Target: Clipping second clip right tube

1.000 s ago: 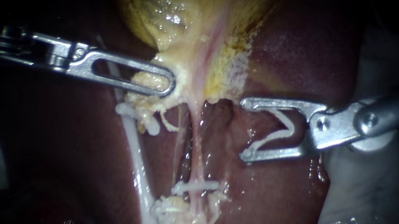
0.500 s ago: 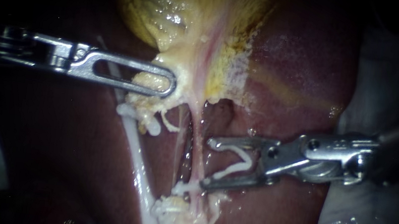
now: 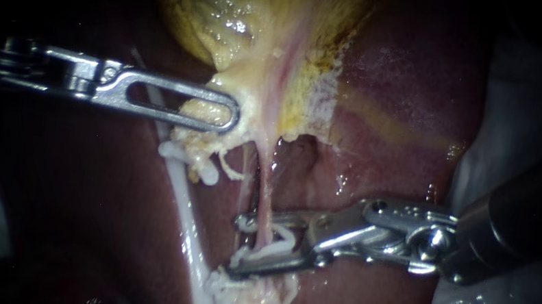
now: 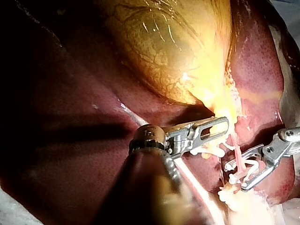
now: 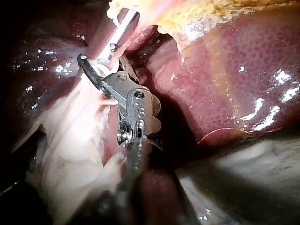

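Farthest to the left of the right tube (image 3: 265, 189), our left instrument (image 3: 228, 115) comes in level. Its slotted jaws are clamped on the yellowish tissue at the lower edge of the gallbladder (image 3: 233, 9), just beside the tube's upper end. That tissue shows through the slot.

Between that instrument and the right tube, a pale tube (image 3: 185, 221) runs down alongside the right tube and well apart from it. Small white bits sit near its upper end; we cannot tell what they are.

The right tube itself is a thin pinkish strand. It drops from the gallbladder's narrow end to a clump of whitish tissue (image 3: 246, 301) at its foot.

Our right instrument (image 3: 236, 246) reaches across the lower part of the tube from the tube's right. One jaw lies above the crossing point and one below it, so the tube passes between them. The jaws stand wide open and carry a white clip (image 3: 281, 237), which touches both jaws and straddles the tube. The clip is not yet pressed fully onto the tube.

To the right of the tube, the dark red, wet liver (image 3: 382, 145) lies under the instrument's shaft.
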